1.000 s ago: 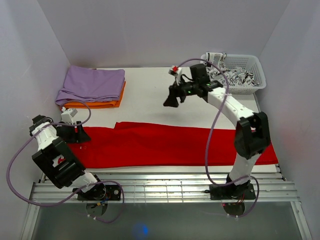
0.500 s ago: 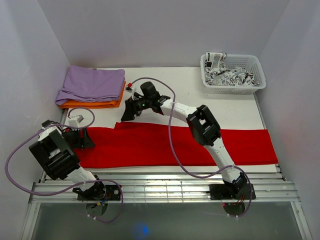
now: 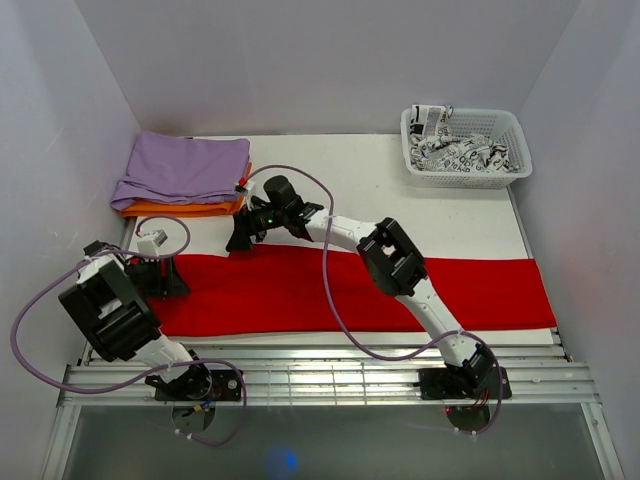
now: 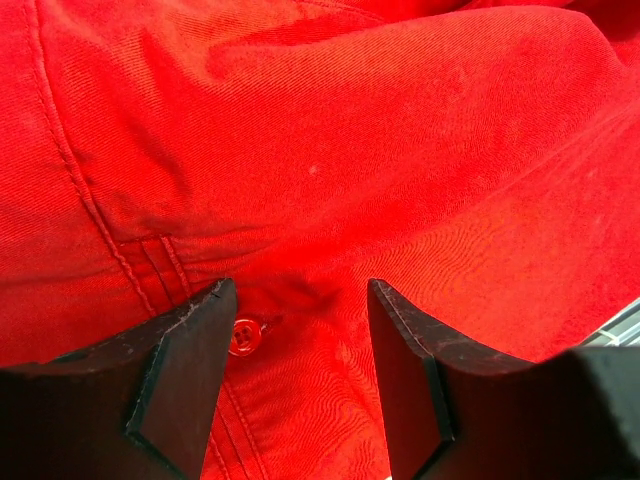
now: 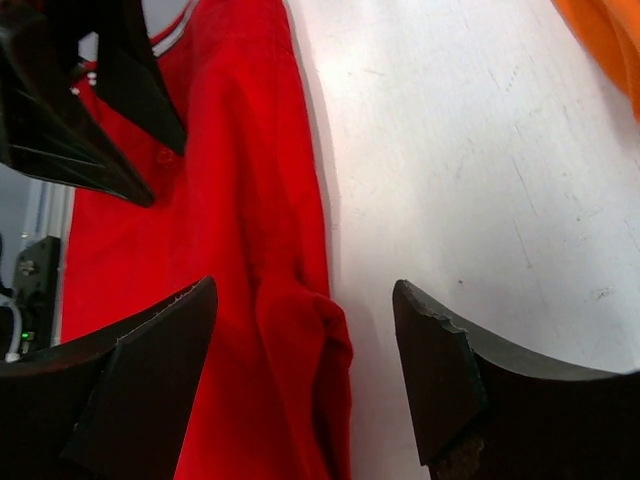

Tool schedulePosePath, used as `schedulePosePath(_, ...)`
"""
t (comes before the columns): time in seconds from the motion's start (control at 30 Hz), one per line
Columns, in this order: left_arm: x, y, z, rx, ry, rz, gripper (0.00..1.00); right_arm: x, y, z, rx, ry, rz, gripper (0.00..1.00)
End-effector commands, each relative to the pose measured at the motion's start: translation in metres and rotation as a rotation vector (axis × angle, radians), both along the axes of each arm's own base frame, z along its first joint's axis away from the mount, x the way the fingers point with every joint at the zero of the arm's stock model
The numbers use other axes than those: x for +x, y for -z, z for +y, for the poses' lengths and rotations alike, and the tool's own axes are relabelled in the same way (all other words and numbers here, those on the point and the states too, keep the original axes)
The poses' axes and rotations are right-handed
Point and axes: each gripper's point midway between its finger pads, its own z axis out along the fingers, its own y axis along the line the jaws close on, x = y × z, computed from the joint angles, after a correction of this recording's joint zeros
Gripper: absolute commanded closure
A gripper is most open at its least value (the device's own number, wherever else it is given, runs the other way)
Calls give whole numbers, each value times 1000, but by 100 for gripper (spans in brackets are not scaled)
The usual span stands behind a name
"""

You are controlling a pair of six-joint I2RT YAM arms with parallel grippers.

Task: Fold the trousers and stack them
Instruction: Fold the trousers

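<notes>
Fingers [image 4: 190, 370] of the left gripper [image 4: 298, 300] gape over the waistband of the trousers [image 3: 350, 290], spread flat along the near table [image 3: 380, 190]; the right gripper [image 5: 305, 300], likewise parted, hovers at their far edge. Grasping comes next: both must lower and pinch cloth.

Right hand [image 5: 300, 290] agape over trousers [image 5: 240, 200] edge (orange cloth [image 5: 615, 30] top-right).

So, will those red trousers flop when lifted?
Likely floppy: the trousers lie flat with soft creases and a bunched fold by the right gripper. Stretched across the table, the rest would probably sag and drag. The woven cloth looks grippy, not slippery.
</notes>
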Motion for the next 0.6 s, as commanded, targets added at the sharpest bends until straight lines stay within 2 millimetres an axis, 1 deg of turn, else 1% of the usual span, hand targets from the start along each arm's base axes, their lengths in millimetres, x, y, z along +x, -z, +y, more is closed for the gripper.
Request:
schedulePosePath(0.0,-18,24,-1,37,21,77,33,6,-1,9,24,9,-86,24)
schedulePosePath(0.07,-19,25,0,45,24,75,33,6,4,11,14,15,-95,24)
schedulePosePath(0.1,-21,27,-2,45,25,78,33,6,6,12,11,15,-99,25)
schedulePosePath(0.13,-22,27,-2,46,26,78,33,5,6,13,15,7,-117,36)
schedulePosePath(0.17,-22,27,-3,46,29,77,33,5,10,14,10,9,-120,42)
schedulePosePath(0.2,-24,28,-4,43,29,81,33,7,6,15,17,11,-130,57)
schedulePosePath(0.27,-24,29,-4,40,26,84,33,8,5,16,18,13,-142,74)
schedulePosePath(0.3,-24,30,-4,40,25,85,33,9,4,16,17,15,-149,91)
schedulePosePath(0.33,-24,30,-3,45,25,85,33,11,-2,15,23,17,-172,92)
schedulePosePath(0.4,-24,32,-1,51,25,92,33,16,-10,14,33,33,-203,92)
schedulePosePath(0.43,-24,33,0,56,24,95,33,22,-18,9,41,52,-219,92)
schedulePosePath(0.5,-26,35,2,68,29,103,34,37,-30,2,56,115,-250,92)
schedulePosePath(0.53,-28,36,4,79,30,111,35,50,-42,-5,80,158,-280,92)
schedulePosePath(0.57,-30,37,4,84,31,115,36,64,-47,-9,83,218,-291,92)
